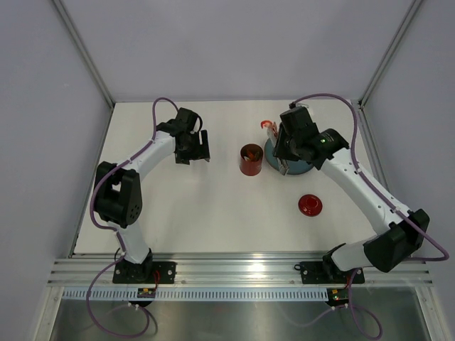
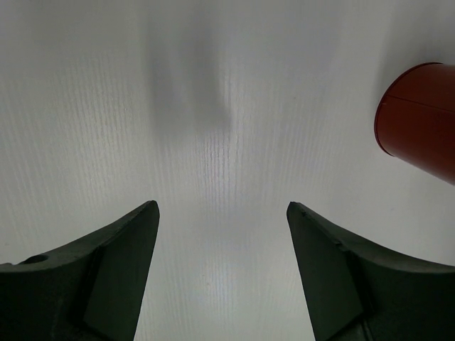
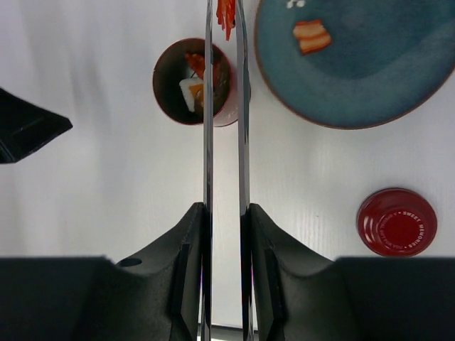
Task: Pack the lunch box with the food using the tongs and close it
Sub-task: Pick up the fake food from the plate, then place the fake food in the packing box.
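My right gripper (image 3: 225, 207) is shut on the tongs (image 3: 208, 128), pressing their two slim silver arms close together. An orange-red piece of food (image 3: 226, 14) is pinched at the tong tips, raised just past the lunch box (image 3: 192, 82) and a little to its right. The open red lunch box (image 1: 250, 159) holds several food pieces. Another piece (image 3: 311, 35) lies on the blue-grey plate (image 3: 370, 78). The round red lid (image 1: 310, 204) lies flat on the table, nearer my base. My left gripper (image 2: 222, 209) hangs open and empty over bare table, left of the lunch box (image 2: 419, 121).
The right arm covers much of the plate (image 1: 270, 150) in the top view. The white table ends at grey walls at the back and sides. The left gripper (image 1: 192, 147) is about a hand's width from the lunch box.
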Action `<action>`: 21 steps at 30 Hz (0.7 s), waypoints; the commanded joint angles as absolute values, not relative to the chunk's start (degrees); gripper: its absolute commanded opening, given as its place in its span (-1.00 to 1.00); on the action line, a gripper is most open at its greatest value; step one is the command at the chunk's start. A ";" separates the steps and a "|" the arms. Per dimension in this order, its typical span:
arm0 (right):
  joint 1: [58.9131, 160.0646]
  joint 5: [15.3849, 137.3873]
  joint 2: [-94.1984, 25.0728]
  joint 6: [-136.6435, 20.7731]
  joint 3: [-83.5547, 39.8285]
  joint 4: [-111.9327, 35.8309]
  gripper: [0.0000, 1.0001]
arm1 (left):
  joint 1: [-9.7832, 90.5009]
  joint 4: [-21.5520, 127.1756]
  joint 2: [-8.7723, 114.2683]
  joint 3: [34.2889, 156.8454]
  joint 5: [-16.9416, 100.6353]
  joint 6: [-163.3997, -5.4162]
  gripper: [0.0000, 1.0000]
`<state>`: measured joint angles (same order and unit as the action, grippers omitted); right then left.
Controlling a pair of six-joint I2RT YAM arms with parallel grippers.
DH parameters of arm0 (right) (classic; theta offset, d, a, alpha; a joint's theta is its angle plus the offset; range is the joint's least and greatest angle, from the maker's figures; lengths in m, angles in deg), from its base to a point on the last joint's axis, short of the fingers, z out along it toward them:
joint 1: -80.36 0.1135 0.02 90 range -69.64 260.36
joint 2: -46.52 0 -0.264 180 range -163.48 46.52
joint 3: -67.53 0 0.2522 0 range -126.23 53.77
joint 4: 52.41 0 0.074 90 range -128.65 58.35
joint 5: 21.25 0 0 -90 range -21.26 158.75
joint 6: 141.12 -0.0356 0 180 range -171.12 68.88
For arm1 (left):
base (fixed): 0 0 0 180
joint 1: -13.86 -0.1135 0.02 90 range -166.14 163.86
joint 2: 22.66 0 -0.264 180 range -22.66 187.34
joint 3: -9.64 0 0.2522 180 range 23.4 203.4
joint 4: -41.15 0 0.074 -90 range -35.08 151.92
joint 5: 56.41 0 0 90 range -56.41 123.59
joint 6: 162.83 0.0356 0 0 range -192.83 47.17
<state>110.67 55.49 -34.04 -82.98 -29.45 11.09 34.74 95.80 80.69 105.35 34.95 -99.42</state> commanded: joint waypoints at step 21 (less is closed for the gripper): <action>118.15 58.37 -37.07 -85.05 -26.39 10.14 -0.94 | 34.51 94.91 79.03 106.10 35.26 -99.46 0.54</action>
